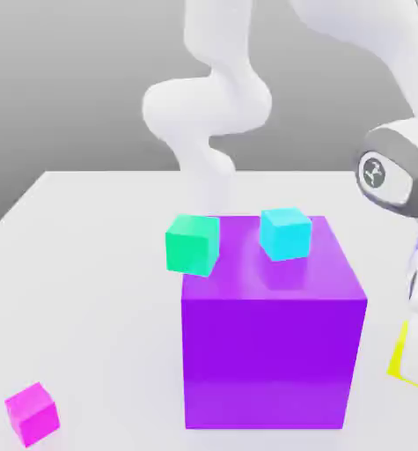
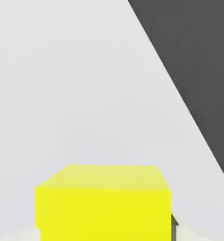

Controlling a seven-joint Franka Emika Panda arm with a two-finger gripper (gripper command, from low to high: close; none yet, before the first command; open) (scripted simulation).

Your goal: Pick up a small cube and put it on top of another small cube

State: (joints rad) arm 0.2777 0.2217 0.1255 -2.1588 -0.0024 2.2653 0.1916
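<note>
We see our claw (image 2: 104, 230) clenched on the small yellow cube (image 2: 103, 203), which sits between the fingers in the hand view. In the exterior view that cube (image 1: 412, 359) shows at the right edge, under the arm (image 1: 395, 172). Further out stands the big purple cube (image 1: 269, 339), bearing a cyan cube (image 1: 285, 233), a green cube (image 1: 192, 244) at its corner. A magenta cube (image 1: 32, 412) lies well apart on the white table (image 1: 80, 291).

Smooth glossy purple cube (image 1: 272, 352) — matt white table (image 1: 89, 291)
</note>
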